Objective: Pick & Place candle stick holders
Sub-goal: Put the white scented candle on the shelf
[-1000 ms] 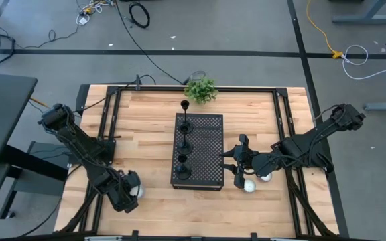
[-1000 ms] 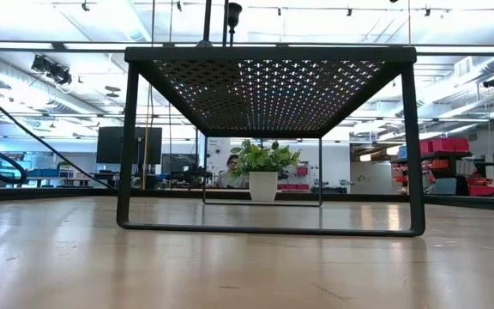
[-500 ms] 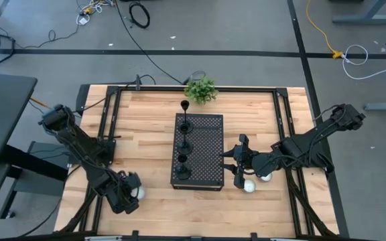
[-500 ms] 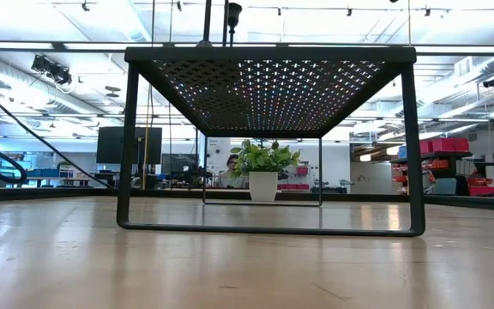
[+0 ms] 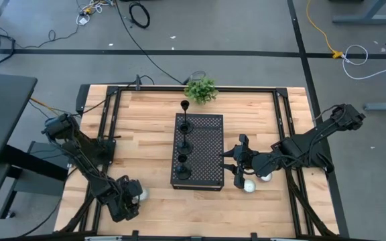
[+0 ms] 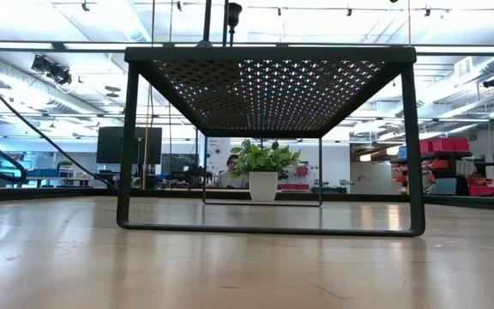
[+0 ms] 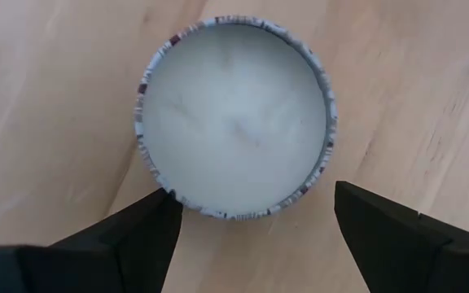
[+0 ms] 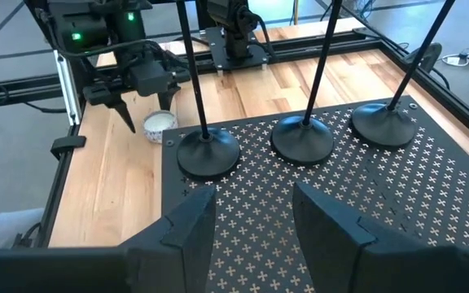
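Observation:
Three black candle stick holders (image 5: 183, 158) stand by their round bases (image 8: 303, 140) in a row on top of the black perforated box (image 5: 206, 161). Their stems show above the box in the low view (image 6: 207, 21). My right gripper (image 5: 239, 163) is open and empty at the box's right side, its fingers over the box top (image 8: 255, 216). My left gripper (image 5: 129, 196) is open near the table's near left corner, pointing down over a small white candle (image 7: 234, 122). Its fingers (image 7: 137, 240) stand on either side of the candle's edge. I cannot tell whether they touch it.
Two more white candles (image 5: 248, 187) lie on the table under my right arm. A potted plant (image 5: 201, 89) stands at the far edge behind the box. Black rails (image 5: 106, 134) run along the table's sides. Bare wood lies left of the box.
My left arm has drawn a little toward the table's near edge, and its gripper has shifted slightly that way by the white candle. The arm part at the low view's upper left has gone out of that picture. My right arm and the holders have kept still.

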You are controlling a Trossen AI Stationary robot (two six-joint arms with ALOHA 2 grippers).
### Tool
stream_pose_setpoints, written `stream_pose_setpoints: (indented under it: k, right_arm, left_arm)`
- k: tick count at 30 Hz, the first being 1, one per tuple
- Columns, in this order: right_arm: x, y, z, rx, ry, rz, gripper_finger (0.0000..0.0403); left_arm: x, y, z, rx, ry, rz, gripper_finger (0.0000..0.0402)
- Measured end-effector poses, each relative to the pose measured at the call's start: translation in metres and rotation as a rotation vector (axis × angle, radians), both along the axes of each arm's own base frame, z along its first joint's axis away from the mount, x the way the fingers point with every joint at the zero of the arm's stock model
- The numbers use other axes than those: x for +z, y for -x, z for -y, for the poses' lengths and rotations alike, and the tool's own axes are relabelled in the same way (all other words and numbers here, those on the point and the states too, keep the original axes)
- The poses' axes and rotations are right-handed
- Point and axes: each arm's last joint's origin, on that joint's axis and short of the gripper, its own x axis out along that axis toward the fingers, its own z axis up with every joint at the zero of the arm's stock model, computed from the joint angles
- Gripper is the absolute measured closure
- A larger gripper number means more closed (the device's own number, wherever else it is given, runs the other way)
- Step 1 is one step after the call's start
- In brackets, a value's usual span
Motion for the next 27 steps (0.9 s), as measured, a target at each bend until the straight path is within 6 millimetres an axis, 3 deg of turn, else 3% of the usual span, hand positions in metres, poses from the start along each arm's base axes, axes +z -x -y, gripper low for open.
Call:
stream_pose_setpoints:
  k: [12,18,27]
  right_arm:
    - [0.0,0.0,0.0,0.0,-0.001,0.0,0.0239]
    - [0.0,0.0,0.0,0.0,0.0,-0.001,0.0239]
    - [0.0,0.0,0.0,0.0,-0.001,0.0,0.0239]
  left_arm:
    - [-0.013,0.019,0.012,-0.058,-0.217,0.233,0.0081]
    - [-0.033,0.017,0.022,-0.061,-0.306,0.373,0.0081]
    - [-0.049,0.016,0.031,-0.054,-0.359,0.52,0.0081]
